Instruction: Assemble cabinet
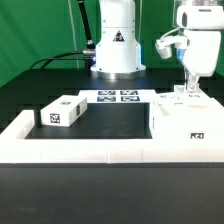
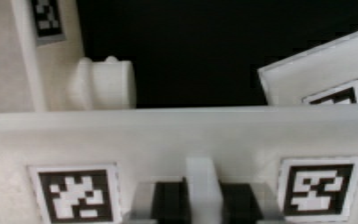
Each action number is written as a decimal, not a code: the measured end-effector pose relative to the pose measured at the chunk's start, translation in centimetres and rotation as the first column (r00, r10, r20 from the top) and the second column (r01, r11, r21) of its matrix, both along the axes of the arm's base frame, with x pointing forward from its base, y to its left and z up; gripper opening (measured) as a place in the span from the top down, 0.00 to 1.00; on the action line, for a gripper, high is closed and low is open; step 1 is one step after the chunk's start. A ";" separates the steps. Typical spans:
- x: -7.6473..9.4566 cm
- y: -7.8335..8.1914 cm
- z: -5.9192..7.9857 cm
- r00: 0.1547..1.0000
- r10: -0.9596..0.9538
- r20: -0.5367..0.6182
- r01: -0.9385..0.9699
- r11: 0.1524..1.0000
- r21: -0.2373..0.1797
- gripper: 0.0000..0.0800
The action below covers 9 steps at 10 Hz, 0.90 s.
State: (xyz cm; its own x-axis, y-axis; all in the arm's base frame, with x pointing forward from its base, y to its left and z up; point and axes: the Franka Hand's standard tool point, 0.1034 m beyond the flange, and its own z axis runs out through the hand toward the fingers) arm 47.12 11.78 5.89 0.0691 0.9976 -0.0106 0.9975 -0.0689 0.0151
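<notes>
The white cabinet body (image 1: 186,126) stands at the exterior view's right, with a tag on its front. My gripper (image 1: 188,90) reaches down onto a small white cabinet part (image 1: 187,100) on top of it. In the wrist view my gripper (image 2: 199,202) has its dark fingers (image 2: 163,203) pressed on both sides of a thin white upright rib (image 2: 199,175) of that part, between two tags. A round white knob (image 2: 105,80) and another tagged panel (image 2: 327,75) lie beyond it. A second white tagged box (image 1: 60,113) sits at the exterior view's left.
The marker board (image 1: 118,97) lies in front of the robot base (image 1: 116,45). The long low white L-shaped rail (image 1: 90,148) runs along the front and the exterior view's left side of the black table.
</notes>
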 end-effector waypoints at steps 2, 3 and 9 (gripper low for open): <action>0.0 0.0 0.0 1.000 0.000 0.000 0.000 1.000 0.000 0.91; 0.0 0.0 0.0 1.000 0.000 0.000 0.000 1.000 0.000 0.91; 4.3 -0.3 0.0 1.000 -0.024 0.017 0.024 1.000 0.000 0.91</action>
